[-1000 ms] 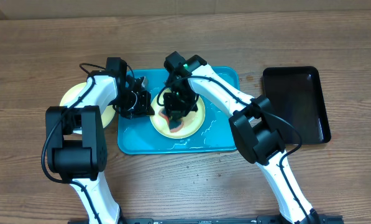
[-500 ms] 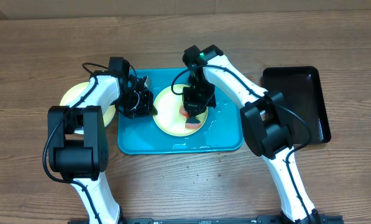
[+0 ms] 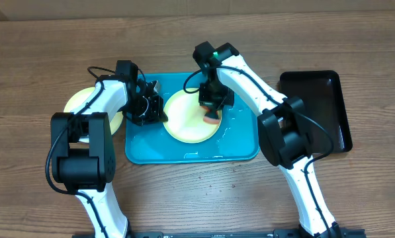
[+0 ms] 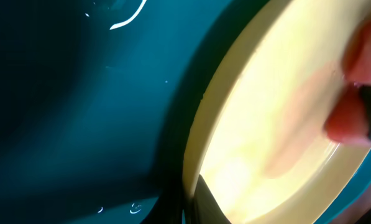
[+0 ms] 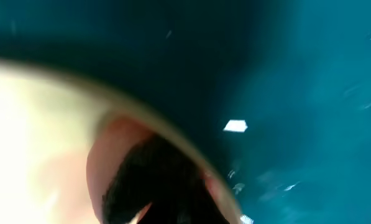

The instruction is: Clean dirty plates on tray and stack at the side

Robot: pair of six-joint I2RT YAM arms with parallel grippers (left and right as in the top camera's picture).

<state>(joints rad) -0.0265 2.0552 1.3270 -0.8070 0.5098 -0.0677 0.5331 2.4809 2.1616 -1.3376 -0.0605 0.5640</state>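
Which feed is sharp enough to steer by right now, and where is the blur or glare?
Overhead: sharp and evenly lit, only wet glints on the turquoise tray. Left wrist: very close and soft, though the rim of the yellow-green plate reads against the dark tray; the sponge is a pink blur. Right wrist: smeared throughout, one white glare spot on the tray.

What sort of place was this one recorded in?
Probably a robot test bench, not a real kitchen: a wooden table, two arms fixed at its near edge, and a blue tray, a black tray and plates as props.
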